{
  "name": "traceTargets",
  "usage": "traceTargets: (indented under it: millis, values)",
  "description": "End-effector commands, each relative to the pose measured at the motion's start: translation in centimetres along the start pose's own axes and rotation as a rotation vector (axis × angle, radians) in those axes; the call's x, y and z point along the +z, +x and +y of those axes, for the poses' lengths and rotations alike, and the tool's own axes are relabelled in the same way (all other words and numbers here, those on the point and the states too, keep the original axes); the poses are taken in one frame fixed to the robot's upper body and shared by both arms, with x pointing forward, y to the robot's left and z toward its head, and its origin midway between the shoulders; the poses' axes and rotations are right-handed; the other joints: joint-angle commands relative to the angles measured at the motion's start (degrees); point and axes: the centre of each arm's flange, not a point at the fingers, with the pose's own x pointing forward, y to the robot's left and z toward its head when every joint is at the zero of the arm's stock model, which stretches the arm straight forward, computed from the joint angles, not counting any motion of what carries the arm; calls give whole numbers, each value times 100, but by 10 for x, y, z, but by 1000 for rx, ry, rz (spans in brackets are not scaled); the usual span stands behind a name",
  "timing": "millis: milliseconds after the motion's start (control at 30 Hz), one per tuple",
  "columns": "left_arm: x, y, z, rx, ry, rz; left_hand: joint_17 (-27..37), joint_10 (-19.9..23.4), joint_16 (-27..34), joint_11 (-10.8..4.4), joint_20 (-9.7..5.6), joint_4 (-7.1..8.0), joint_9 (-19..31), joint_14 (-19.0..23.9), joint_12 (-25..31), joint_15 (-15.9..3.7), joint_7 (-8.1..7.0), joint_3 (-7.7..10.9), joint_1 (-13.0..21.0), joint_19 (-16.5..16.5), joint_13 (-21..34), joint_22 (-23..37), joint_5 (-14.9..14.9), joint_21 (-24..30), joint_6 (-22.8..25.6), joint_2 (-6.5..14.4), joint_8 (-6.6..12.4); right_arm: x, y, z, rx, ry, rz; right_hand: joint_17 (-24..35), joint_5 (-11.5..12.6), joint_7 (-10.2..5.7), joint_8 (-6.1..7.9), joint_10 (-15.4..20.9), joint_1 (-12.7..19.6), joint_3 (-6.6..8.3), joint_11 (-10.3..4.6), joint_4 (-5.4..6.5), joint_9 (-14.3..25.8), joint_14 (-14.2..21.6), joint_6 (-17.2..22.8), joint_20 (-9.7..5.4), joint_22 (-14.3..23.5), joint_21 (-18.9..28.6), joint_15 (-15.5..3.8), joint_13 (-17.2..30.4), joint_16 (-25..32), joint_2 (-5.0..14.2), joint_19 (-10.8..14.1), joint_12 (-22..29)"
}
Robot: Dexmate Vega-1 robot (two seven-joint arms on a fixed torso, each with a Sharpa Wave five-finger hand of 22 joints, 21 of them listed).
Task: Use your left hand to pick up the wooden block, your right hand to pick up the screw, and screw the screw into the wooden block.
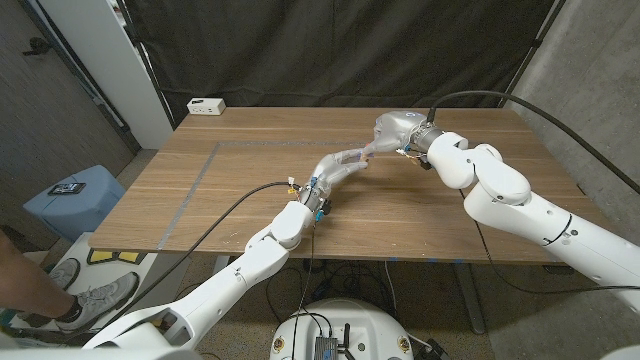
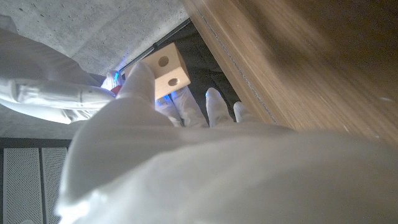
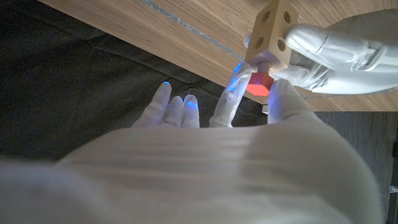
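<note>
My left hand [image 1: 345,163] holds a pale wooden block [image 2: 166,70] with round holes, lifted above the middle of the table; the block [image 3: 272,32] is gripped between its fingers [image 3: 336,43]. My right hand [image 1: 398,130] meets it from the far side and pinches a screw with a red head [image 3: 259,81] between thumb and a finger. The screw's shank sits in a hole on the block's face. In the head view the two hands touch and hide both block and screw.
A white power strip [image 1: 206,105] lies at the table's far left corner. A tape line [image 1: 205,170] runs along the wooden table [image 1: 250,215]. A blue bin [image 1: 75,196] stands left of the table, a person's shoe [image 1: 85,300] beside it.
</note>
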Motion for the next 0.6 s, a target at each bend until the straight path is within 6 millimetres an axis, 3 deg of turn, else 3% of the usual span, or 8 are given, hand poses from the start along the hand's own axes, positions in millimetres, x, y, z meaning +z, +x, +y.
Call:
traceTargets:
  millis: [33,300,600]
  values:
    - [1,-1,0,-3,-2,-4,13,1,16,14,48,-8,10,55,26,-474,31,53,14,33,0,14,0,51,33,65,52,3,-1,1,-6,-11,15,30,-8,36,44,46,-136,-72,6,18,51,76,-2,-19,13,25,4,-2,26,-22,68,18]
    - [2,-1,0,-6,-2,-5,11,-1,19,15,47,-11,10,73,22,-468,47,62,21,34,-7,14,-3,51,40,69,55,3,-1,1,8,-18,24,39,-9,143,2,-7,-417,-206,80,102,161,64,-372,-16,16,-9,14,-17,1,-52,31,-39]
    - [2,0,0,-11,-5,-6,10,2,16,15,52,-9,10,80,23,-461,43,77,22,33,-11,14,-5,50,39,83,53,2,-2,1,14,-15,25,49,1,358,-170,-196,-773,-373,212,172,251,-22,-1116,53,18,-53,128,-4,-59,-78,-77,-157]
